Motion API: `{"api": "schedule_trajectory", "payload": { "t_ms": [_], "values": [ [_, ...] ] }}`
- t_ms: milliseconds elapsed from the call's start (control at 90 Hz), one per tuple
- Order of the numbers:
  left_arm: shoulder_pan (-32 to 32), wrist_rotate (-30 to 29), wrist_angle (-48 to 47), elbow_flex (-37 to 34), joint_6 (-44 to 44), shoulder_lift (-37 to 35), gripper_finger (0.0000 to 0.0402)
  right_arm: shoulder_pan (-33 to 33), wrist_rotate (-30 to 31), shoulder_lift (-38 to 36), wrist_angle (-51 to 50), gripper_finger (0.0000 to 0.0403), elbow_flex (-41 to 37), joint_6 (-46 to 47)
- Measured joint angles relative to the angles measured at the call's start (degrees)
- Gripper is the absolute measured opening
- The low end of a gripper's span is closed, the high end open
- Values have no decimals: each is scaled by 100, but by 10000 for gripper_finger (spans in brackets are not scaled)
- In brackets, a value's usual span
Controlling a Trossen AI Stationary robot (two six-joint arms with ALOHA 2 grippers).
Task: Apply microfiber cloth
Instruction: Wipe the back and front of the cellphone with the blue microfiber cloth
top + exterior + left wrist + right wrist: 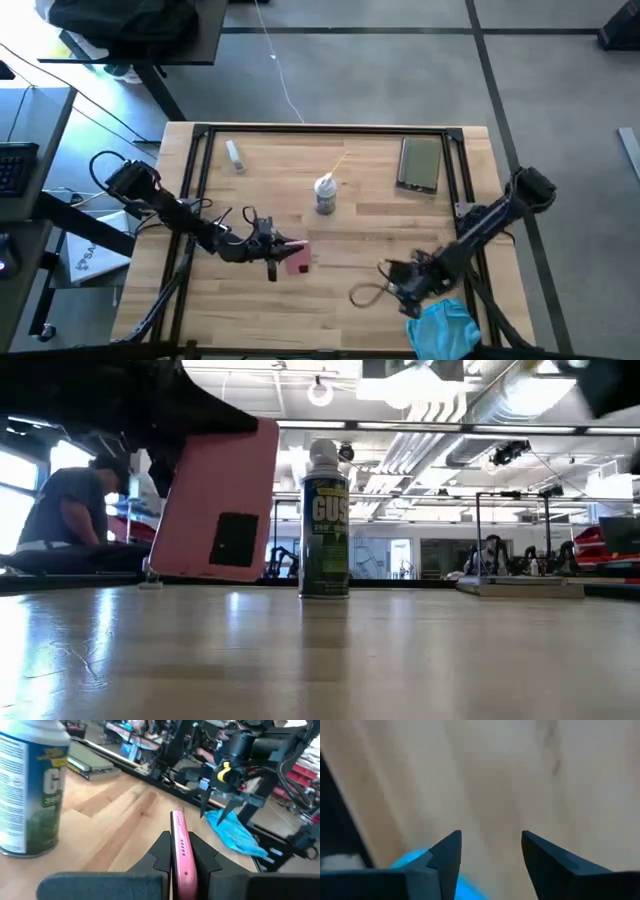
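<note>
One microfiber cloth [443, 328] lies at the bench [370, 225] near edge; right claw [408, 293] hovers spread beside it. Left claw [276, 252] pinches one pink phone [296, 258]. Beyond: one spray can [326, 194], apparently one dark phone [420, 164].

The microfiber cloth [445, 328] ran off the high view's bottom edge, and in the right wrist view only a blue sliver [412, 857] showed behind that gripper's own fingers. The pink phone [215, 500] had its top hidden by the dark arm in the low view (its lower corner too blurred to tell if it touched the table). The spray can [30, 790] was cut off at the left wrist picture's edge.
</note>
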Motion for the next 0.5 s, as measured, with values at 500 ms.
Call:
{"api": "schedule_trajectory", "payload": {
  "t_ms": [500],
  "values": [
    [569, 368, -137, -4, 155, 0, 10, 1287, -1488, 559, 409, 162, 0, 2910]
  ]
}}
